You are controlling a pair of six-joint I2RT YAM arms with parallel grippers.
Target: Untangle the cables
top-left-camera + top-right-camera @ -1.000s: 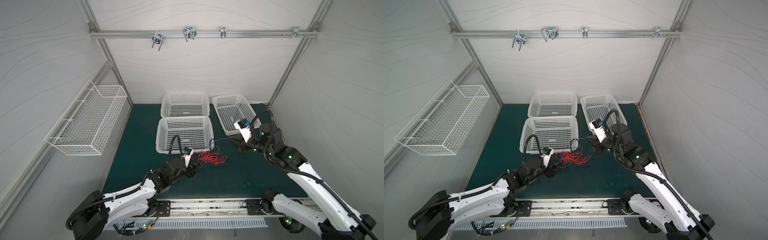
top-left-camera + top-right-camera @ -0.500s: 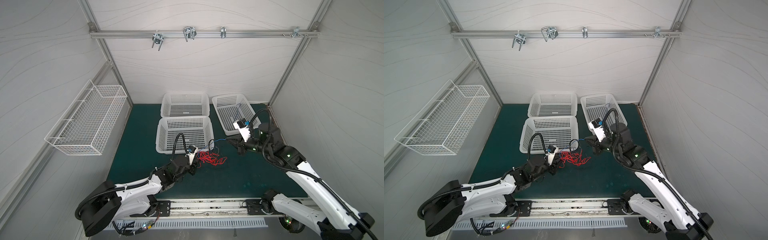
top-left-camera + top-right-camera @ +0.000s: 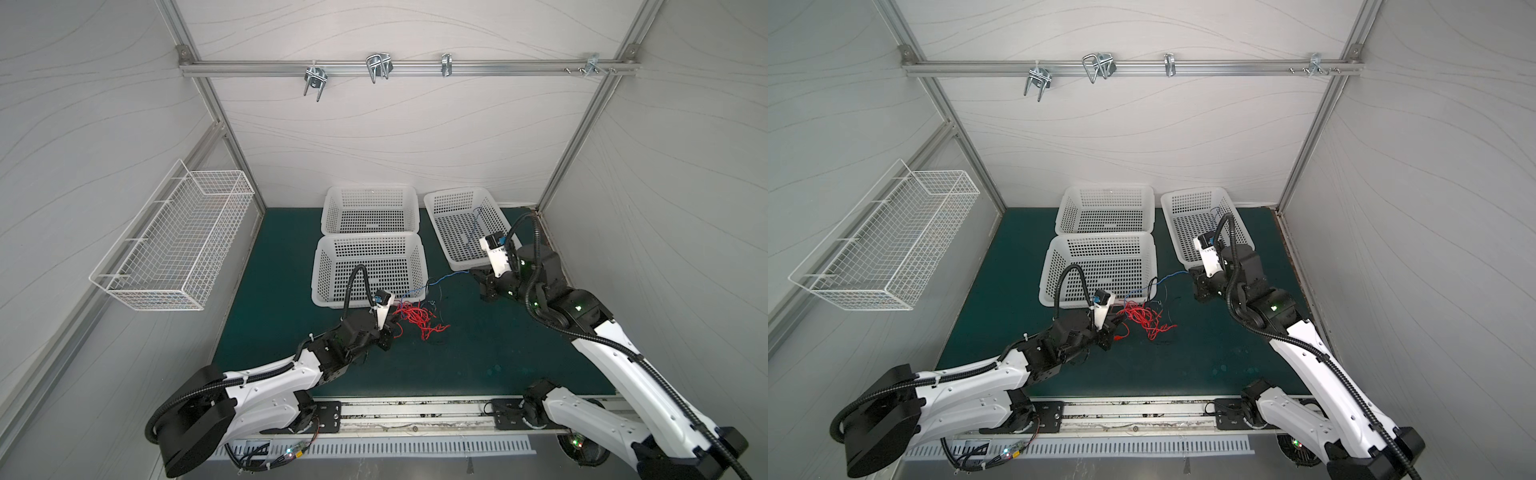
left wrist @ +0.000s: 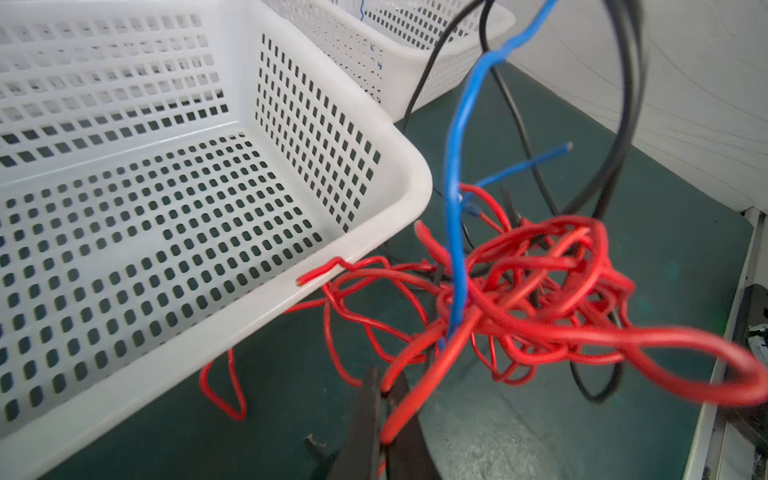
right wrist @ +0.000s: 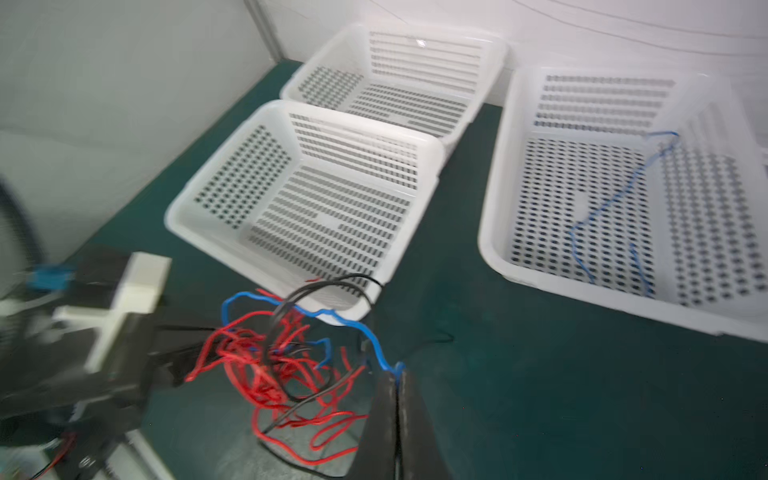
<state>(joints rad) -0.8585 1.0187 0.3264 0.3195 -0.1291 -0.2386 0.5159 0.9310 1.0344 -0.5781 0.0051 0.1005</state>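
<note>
The cables [image 3: 415,318] [image 3: 1144,318] form a tangle on the green mat, mostly red with black and blue strands, just in front of the near white basket. My left gripper [image 3: 392,327] [image 4: 388,395] is at the tangle's left edge, shut on a red cable [image 4: 401,411]. A blue cable [image 3: 449,277] [image 5: 374,345] runs from the tangle to the right, pulled off the mat. My right gripper [image 3: 473,275] [image 5: 397,374] is shut on its end. Black loops [image 4: 623,124] rise above the red knot [image 4: 540,291].
Three white perforated baskets stand behind the tangle: near middle [image 3: 318,266], back middle [image 3: 370,191], right [image 3: 436,226]. A loose blue cable [image 5: 615,199] lies in the right basket. A wire basket [image 3: 174,237] hangs on the left wall.
My left gripper reached forward into the tangle's edge and closed on a red cable. The right gripper kept hold of the blue cable and barely moved.
</note>
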